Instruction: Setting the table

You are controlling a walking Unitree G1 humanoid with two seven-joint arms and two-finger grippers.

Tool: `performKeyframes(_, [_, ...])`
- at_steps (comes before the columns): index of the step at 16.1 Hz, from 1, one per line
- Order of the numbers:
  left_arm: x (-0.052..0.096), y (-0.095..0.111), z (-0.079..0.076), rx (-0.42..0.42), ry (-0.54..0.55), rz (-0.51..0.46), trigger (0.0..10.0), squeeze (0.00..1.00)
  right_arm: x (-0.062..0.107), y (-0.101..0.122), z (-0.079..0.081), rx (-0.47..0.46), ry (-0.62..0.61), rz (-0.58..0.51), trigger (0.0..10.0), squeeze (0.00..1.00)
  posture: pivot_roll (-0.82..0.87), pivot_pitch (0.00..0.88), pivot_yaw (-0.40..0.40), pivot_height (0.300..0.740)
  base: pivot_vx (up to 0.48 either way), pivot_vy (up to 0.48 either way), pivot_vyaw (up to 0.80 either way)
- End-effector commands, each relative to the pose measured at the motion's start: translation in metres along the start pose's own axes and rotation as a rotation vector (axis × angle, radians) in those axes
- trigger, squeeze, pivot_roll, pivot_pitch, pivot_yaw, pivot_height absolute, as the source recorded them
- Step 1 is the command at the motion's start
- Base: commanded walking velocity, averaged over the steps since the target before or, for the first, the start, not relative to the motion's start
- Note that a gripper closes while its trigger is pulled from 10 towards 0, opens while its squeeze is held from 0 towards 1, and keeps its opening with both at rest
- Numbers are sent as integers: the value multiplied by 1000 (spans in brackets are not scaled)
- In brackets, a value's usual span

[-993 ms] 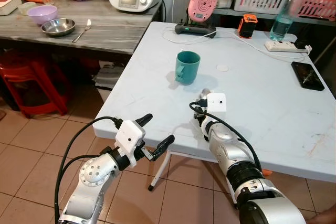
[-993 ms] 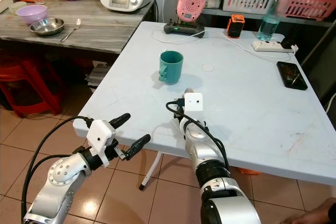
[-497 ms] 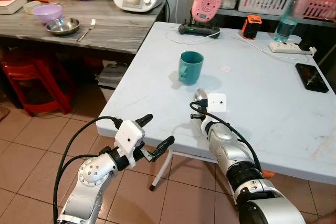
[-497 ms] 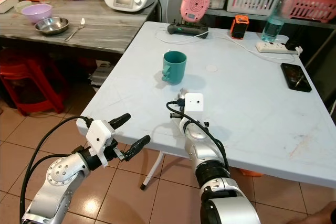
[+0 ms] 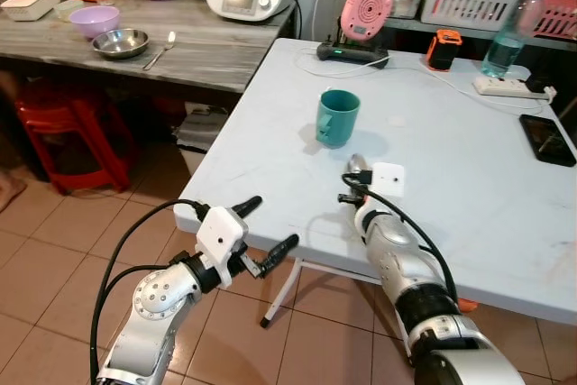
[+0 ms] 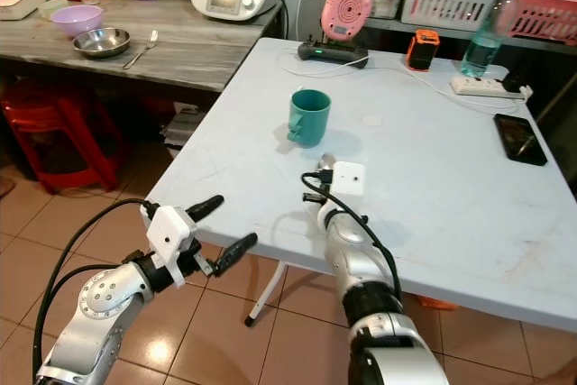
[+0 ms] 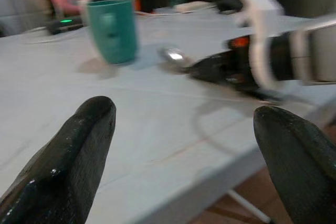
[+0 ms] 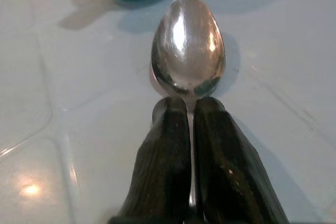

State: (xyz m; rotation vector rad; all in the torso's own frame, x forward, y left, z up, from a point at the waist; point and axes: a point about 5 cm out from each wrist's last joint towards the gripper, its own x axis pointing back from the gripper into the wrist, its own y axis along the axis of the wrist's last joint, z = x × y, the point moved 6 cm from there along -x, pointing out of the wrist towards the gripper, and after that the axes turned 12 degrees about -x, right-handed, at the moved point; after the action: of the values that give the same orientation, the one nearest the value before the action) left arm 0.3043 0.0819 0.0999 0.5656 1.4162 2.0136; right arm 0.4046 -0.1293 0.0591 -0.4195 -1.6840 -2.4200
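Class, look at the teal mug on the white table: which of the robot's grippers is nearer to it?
Right. The right gripper, shut on a spoon, sits on the table just short of the teal mug. The left gripper hangs open off the table's near edge, farther away.

Bright even light, soft shadows; left wrist view blurred.

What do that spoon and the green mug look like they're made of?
The spoon, pinched in the right end effector, looks like polished metal, likely stainless steel: its bowl mirrors light sharply. The teal mug looks like glazed ceramic or smooth plastic; its soft sheen leaves that open.
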Motion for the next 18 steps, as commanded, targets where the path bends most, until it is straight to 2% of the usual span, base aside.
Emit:
performKeyframes(1, [2, -10, 26, -18, 146, 61, 10000, 0, 6, 10, -26, -9, -80, -44, 0, 0, 13, 46, -25, 740, 0, 0, 0])
performKeyframes(2, [2, -12, 31, -12, 176, 69, 10000, 0, 7, 13, -27, -14, -79, -57, 0, 0, 13, 46, -25, 740, 0, 0, 0])
performKeyframes(4, [6, -21, 53, 23, 312, 116, 10000, 0, 17, 35, -33, -12, -61, -157, 0, 0, 9, 49, -26, 740, 0, 0, 0])
performKeyframes(5, [8, -23, 57, 40, 331, 125, 10000, 0, 22, 42, -36, 6, -54, -189, 10000, 0, 9, 49, -26, 740, 0, 0, 0])
performKeyframes(7, [7, -24, 58, 59, 333, 122, 10000, 0, 30, 48, -45, 30, -71, -216, 10000, 0, -2, 51, -24, 740, 0, 0, 0])
performKeyframes(9, [5, -23, 61, 82, 358, 108, 10000, 0, 41, 51, -56, 17, -96, -239, 10000, 0, -2, 51, -24, 740, 0, 141, -716])
performKeyframes(12, [3, -22, 60, 81, 357, 100, 10000, 0, 48, 51, -56, 18, -92, -242, 10000, 0, -2, 51, -24, 740, 0, 349, -800])
performKeyframes(16, [0, -21, 60, 81, 356, 94, 10000, 0, 49, 52, -48, 16, -74, -243, 10000, 0, -15, 45, -18, 740, 0, 403, -800])
performKeyframes(18, [0, -21, 61, 79, 358, 92, 10000, 0, 49, 53, -45, 11, -61, -245, 10000, 0, -12, 43, -18, 740, 0, 409, -234])
